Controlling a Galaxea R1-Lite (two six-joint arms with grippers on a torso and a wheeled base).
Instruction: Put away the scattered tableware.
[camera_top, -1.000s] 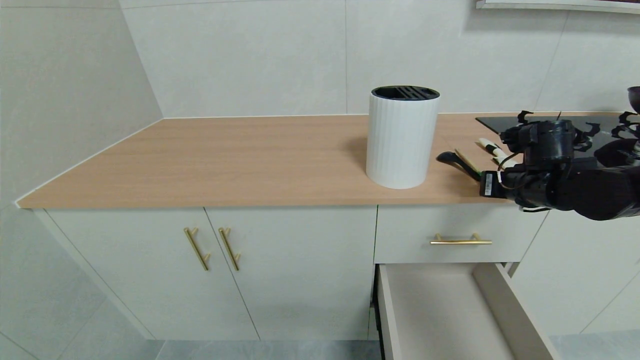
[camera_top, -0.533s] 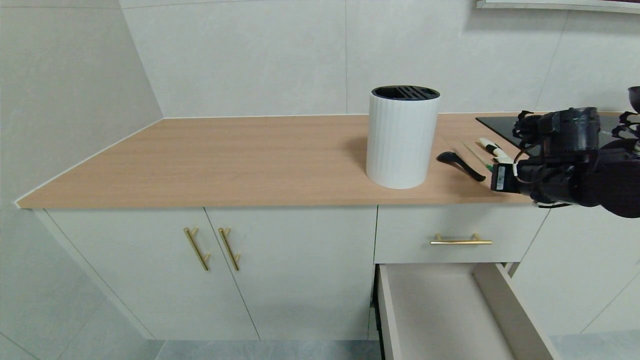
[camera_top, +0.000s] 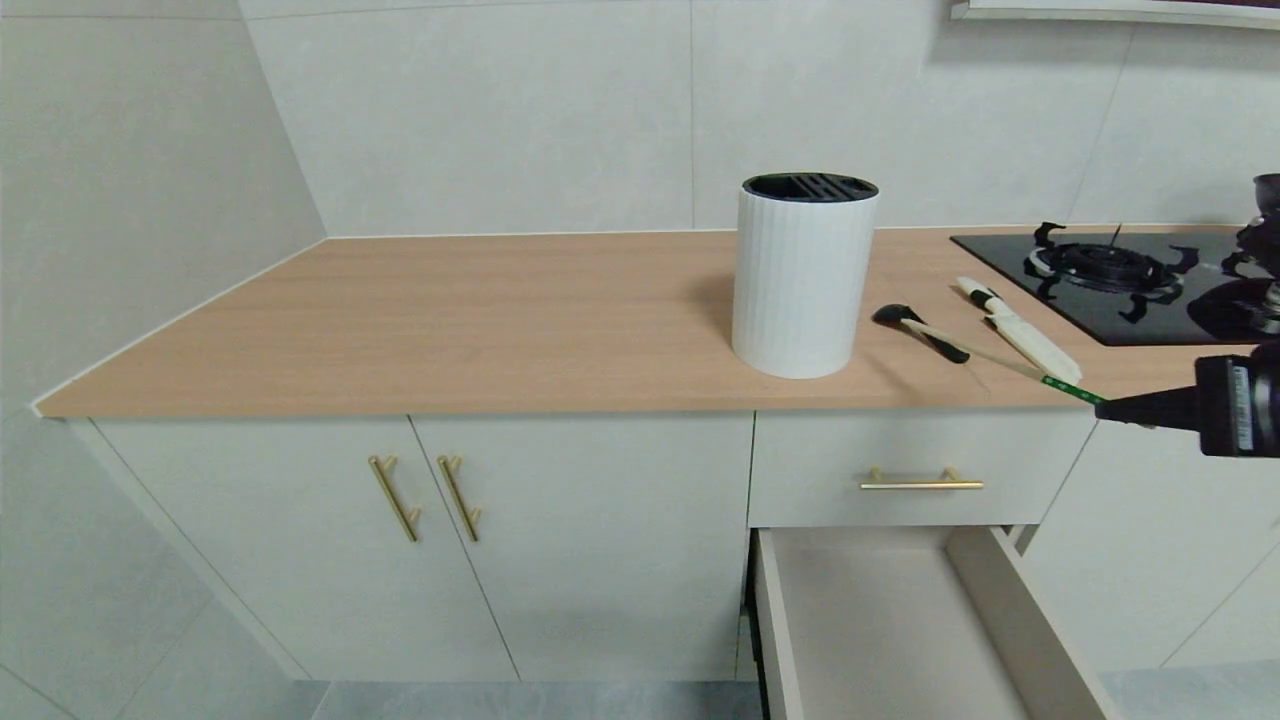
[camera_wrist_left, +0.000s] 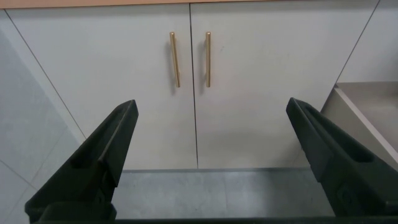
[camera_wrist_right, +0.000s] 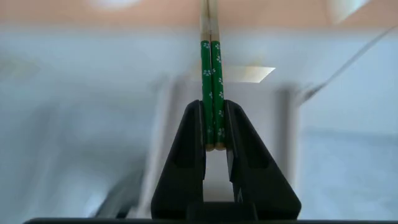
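Right claw (camera_top: 1105, 402) pinches green-ended chopsticks (camera_wrist_right: 210, 74) at the wooden tabletop (camera_top: 500, 320) front edge. Left claw (camera_wrist_left: 211, 109) spread, facing white cabinet doors (camera_wrist_left: 249, 93). Claw label (camera_top: 1240, 405) unreadable. Walls (camera_top: 500, 110) tiled.

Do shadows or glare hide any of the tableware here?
Head view: even light; the holder throws a soft shadow on the counter, clear of spoon and knife. Right wrist view: bright patch behind the chopsticks in the right gripper; their pattern shows. Left wrist view: flat light, no glare.
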